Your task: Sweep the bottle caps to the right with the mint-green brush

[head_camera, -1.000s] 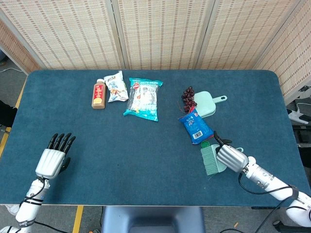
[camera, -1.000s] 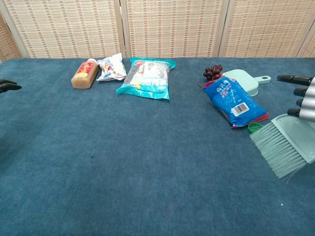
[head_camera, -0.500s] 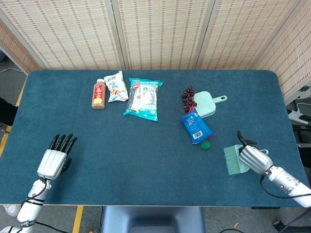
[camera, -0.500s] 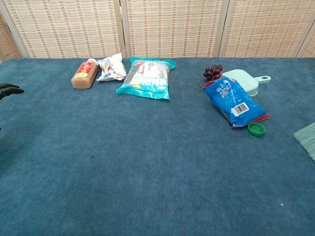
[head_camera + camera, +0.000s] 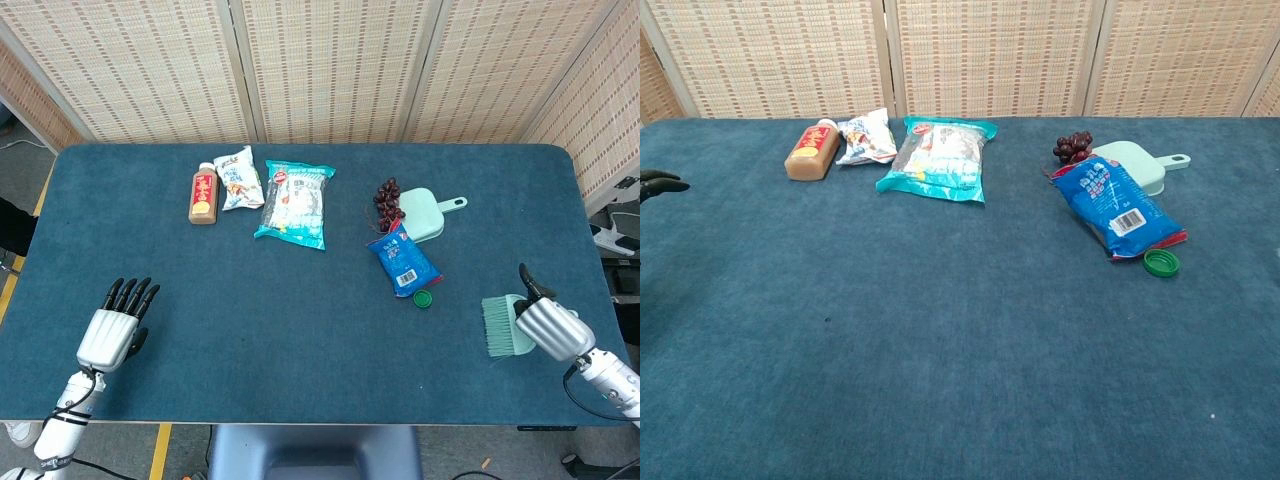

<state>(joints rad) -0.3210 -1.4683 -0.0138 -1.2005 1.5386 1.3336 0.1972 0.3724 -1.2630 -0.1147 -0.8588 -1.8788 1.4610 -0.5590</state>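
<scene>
A green bottle cap (image 5: 423, 297) (image 5: 1161, 262) lies on the blue table, touching the lower corner of a blue snack packet (image 5: 402, 260) (image 5: 1118, 210). My right hand (image 5: 548, 328) grips the mint-green brush (image 5: 500, 326) near the table's right front edge, bristles pointing left, well to the right of the cap. The chest view shows neither this hand nor the brush. My left hand (image 5: 112, 328) rests at the front left with its fingers stretched out and nothing in it. Only its dark fingertips (image 5: 655, 183) show in the chest view.
A mint-green dustpan (image 5: 425, 213) (image 5: 1135, 165) and dark grapes (image 5: 386, 200) (image 5: 1072, 147) lie behind the blue packet. Further left sit a teal snack bag (image 5: 294, 203), a small white packet (image 5: 238, 178) and a brown bottle (image 5: 203, 193). The table edge (image 5: 590, 250) is near the right hand.
My right hand has carried the brush to the right, away from the cap and out of the chest view. The cap is uncovered beside the blue packet. The left hand has barely moved.
</scene>
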